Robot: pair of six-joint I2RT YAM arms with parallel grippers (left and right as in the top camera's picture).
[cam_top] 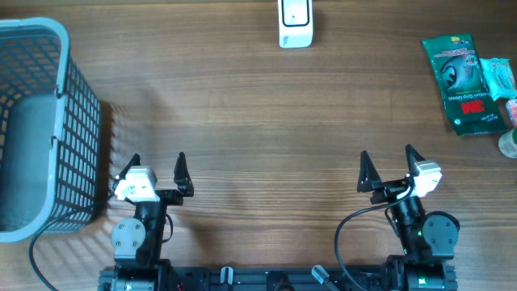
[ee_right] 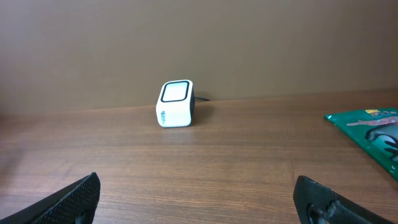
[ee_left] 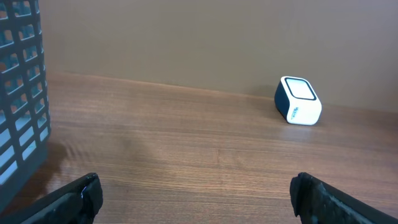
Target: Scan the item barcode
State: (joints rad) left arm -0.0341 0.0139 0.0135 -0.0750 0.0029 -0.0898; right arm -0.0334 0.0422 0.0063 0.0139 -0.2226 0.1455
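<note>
The left arm (cam_top: 129,236) and right arm (cam_top: 432,233) are black with round grey joint housings, and each carries a white camera block (cam_top: 136,186) at the wrist. The left gripper (cam_top: 157,164) and right gripper (cam_top: 387,156) each have 2 black, pointed, wedge-shaped fingers (cam_top: 181,168). A thin black cable (cam_top: 338,238) loops beside the right arm.

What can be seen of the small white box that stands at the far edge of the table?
The scanner is a small box with rounded corners, white in front, dark blue at the sides, apparently plastic. Its top is a slanted pale window in a dark frame. The print on its front is unreadable. It stands on the wooden table by the back wall, touching nothing else; a dark cable seems to leave its rear.
</note>
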